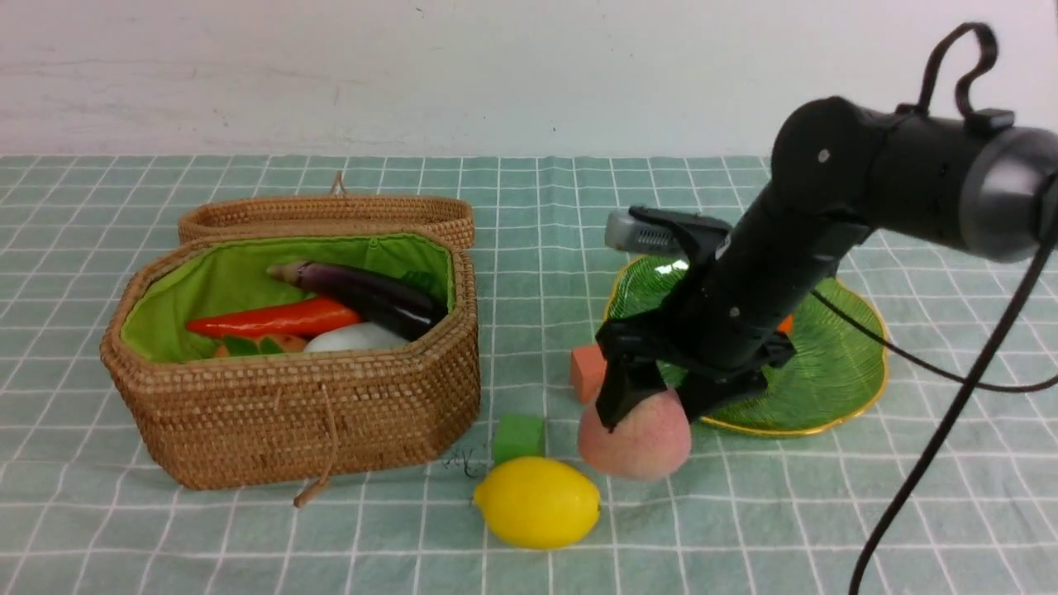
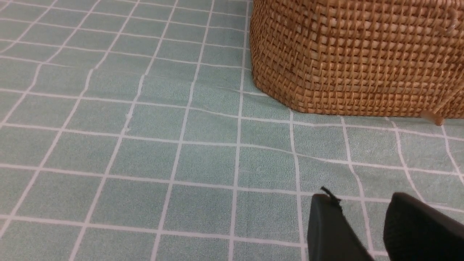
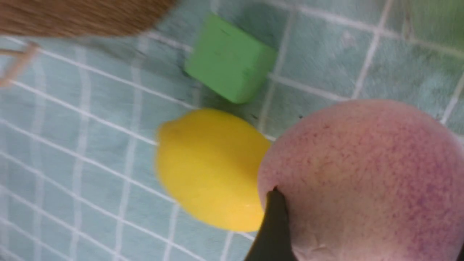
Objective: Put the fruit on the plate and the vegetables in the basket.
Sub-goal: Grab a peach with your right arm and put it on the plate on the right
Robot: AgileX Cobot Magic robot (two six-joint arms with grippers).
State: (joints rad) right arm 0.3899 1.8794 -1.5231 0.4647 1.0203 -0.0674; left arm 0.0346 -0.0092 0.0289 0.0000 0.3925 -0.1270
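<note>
My right gripper [image 1: 649, 413] is shut on the fuzzy pink peach [image 1: 634, 442], which is held above the cloth just in front of the green plate [image 1: 835, 364]. In the right wrist view one finger [image 3: 273, 224] presses into the peach [image 3: 362, 174]. The yellow lemon [image 1: 537, 502] lies beside it, nearer the front edge. A bit of orange persimmon [image 1: 786, 324] shows on the plate behind the arm. The wicker basket [image 1: 306, 413] holds the eggplant [image 1: 372, 293], red pepper and white radish [image 1: 355, 337]. My left gripper [image 2: 362, 203] is open over bare cloth near the basket [image 2: 355, 54].
A small green cube [image 1: 518, 436] stands between basket and lemon, and a small orange cube [image 1: 587, 370] sits at the plate's left edge. The basket lid [image 1: 331, 215] lies open behind it. A cord loop [image 1: 318, 487] hangs down the basket's front.
</note>
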